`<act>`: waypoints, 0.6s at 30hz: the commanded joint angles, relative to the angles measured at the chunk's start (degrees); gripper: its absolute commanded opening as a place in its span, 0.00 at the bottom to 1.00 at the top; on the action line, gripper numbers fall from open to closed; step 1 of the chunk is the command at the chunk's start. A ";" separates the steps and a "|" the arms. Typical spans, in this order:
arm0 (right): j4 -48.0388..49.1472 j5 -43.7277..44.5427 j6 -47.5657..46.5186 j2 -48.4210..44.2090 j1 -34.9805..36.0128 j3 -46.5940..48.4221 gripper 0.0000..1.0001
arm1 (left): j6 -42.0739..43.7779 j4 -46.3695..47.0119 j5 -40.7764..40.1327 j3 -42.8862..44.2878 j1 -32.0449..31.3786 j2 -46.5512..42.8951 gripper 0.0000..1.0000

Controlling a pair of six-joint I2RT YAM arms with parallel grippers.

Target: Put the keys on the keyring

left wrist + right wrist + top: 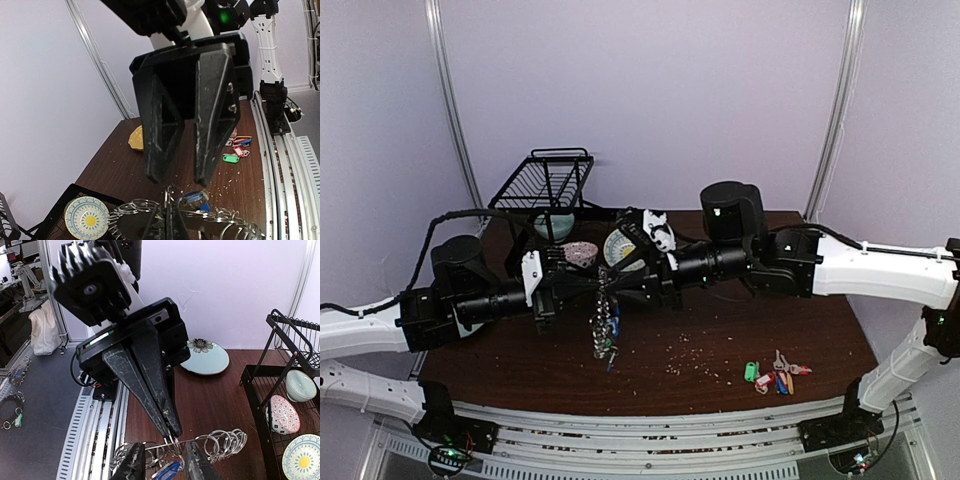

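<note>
Midair, the keyring (606, 310) hangs between the two arms above the middle of the table (720, 325), and a string of its small silver rings and a blue tag trails down toward the wood. The left gripper (170, 430) has its fingers pressed together on one of the rings at the rim, bearing the keyring. The right gripper (178, 180) faces it from the opposite side, its two fingers apart, with their tips just above the row of rings. A blue tag lies between them in the right wrist view; whether either finger touches the ring cannot be told.

The keys (779, 360) lie on the table well to the right of the keyring, near the front edge. They touch a small heap of coloured tags (768, 378) in green, red, blue and yellow. Pale crumbs (690, 350) are scattered over the wood between the keys and the keyring.

Behind the arms stands a black wire rack (545, 180). In it are a yellow-patterned plate (302, 460), a red-patterned bowl (282, 415) and a pale bowl (300, 385).
</note>
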 commanded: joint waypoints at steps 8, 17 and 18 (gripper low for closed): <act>-0.51 1.27 -0.41 2.70 -0.10 3.13 0.03 | -0.47 6.23 1.23 0.33 -0.17 -1.21 0.00; -14.36 6.04 -7.81 0.98 0.25 9.01 0.00 | -2.07 3.76 2.20 2.02 -0.05 1.80 0.06; -18.80 8.04 -10.47 1.29 0.83 11.09 0.00 | -2.14 2.08 2.43 3.05 -0.03 2.79 0.20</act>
